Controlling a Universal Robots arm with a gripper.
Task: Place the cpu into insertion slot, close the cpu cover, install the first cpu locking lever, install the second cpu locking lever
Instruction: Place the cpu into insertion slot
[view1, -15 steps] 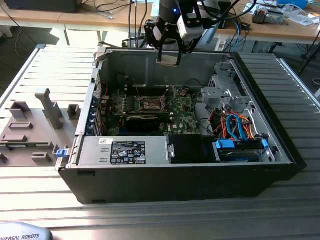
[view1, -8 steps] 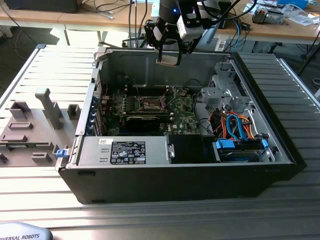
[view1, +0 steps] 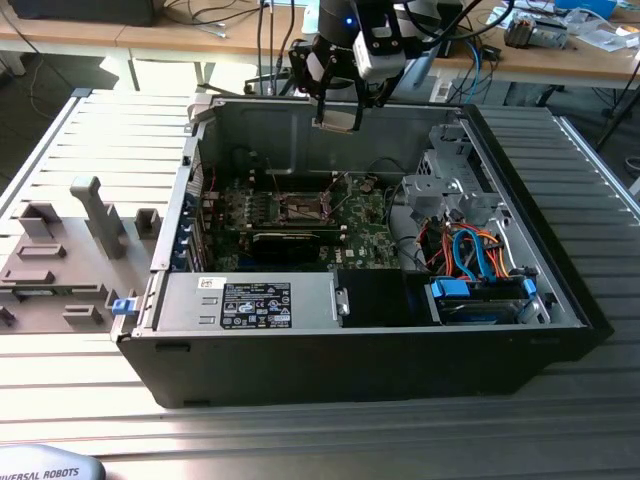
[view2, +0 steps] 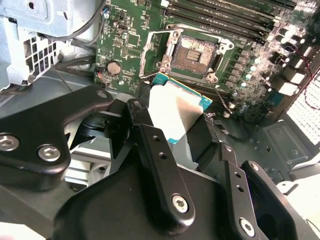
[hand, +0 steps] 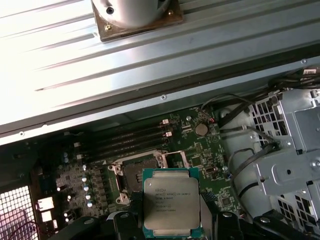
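We see the gripper (view1: 337, 118) hanging above the far wall of the open computer case (view1: 350, 370). Its jaws are closed onto the cpu (hand: 171, 202), with a finger (view2: 152, 147) against each side edge and the silver top showing in the first wrist view. The chip is held in the air, well apart from the insertion slot (view2: 196, 52). The slot sits bare on the motherboard (view1: 375, 235) — below the gripper and nearer.

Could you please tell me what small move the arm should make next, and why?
Probably lower the tool toward the insertion slot: it grips the cpu above the motherboard, and the slot lies open and empty.
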